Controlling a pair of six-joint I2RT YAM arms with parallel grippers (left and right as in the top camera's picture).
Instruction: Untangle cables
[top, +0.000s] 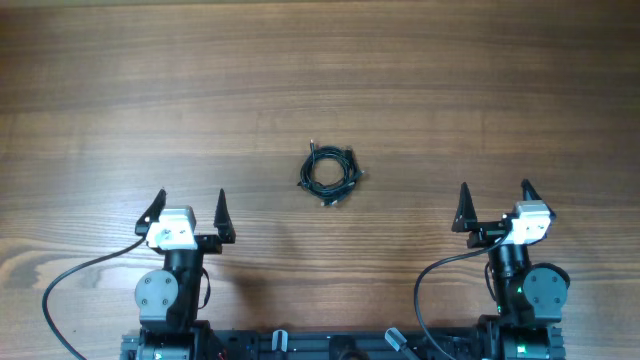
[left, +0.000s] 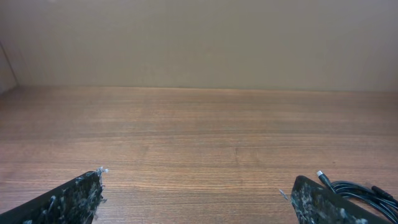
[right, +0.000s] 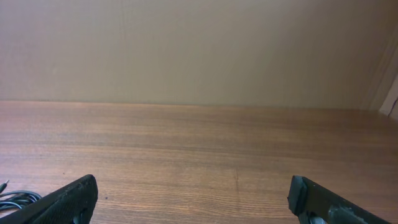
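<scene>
The cables (top: 330, 173) lie as one small coiled black bundle with little plug ends on the wooden table, midway between the two arms and a bit farther out. My left gripper (top: 189, 203) stands open near the front left, nothing between its fingers. My right gripper (top: 495, 199) stands open near the front right, also holding nothing. In the left wrist view the cables (left: 367, 191) peek out past the right finger (left: 323, 202). The right wrist view shows a sliver of the cables (right: 15, 199) at the lower left, beside the left finger (right: 68, 202).
The wooden table (top: 320, 80) stretches far beyond the bundle. A plain beige wall (left: 199, 43) rises behind the table's far edge. Thick black arm cables (top: 75, 285) curve along the table's front by each arm base.
</scene>
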